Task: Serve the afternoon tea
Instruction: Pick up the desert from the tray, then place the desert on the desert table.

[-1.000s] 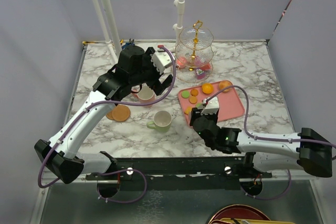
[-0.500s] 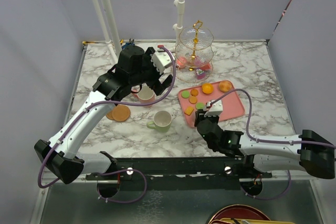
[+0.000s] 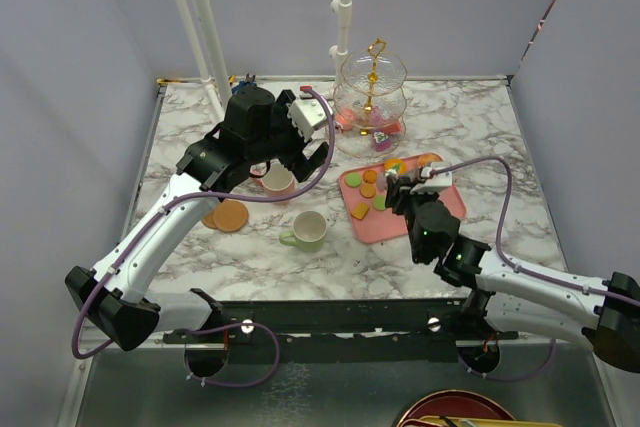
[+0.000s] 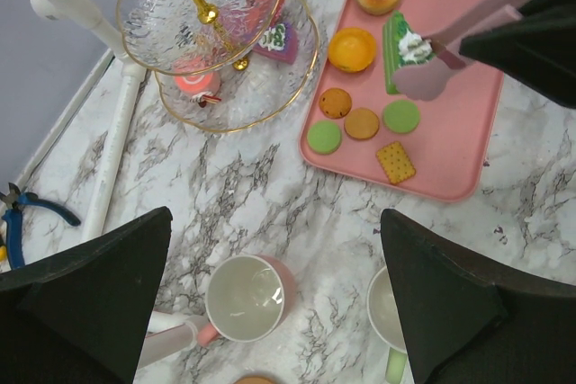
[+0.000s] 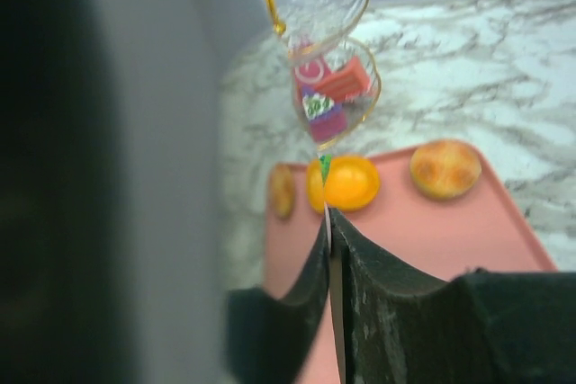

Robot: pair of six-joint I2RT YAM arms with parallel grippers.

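Marble tabletop (image 3: 500,117) — grey-veined white — lilac walls (image 3: 60,97) around, glass stand (image 3: 386,73) at back.

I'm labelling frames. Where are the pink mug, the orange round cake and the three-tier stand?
pink mug (image 4: 245,297), left wrist view, inside of the cup
orange round cake (image 4: 352,49), left wrist view, its top
three-tier stand (image 4: 166,29), left wrist view, bare glass of middle tier

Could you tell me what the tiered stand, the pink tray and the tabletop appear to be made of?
Tiered stand: clear glass or acrylic, see-through with gold rims. Pink tray: likely matte plastic, uniform colour, rounded lip. Tabletop: marble or marble-look laminate, white with grey veins.
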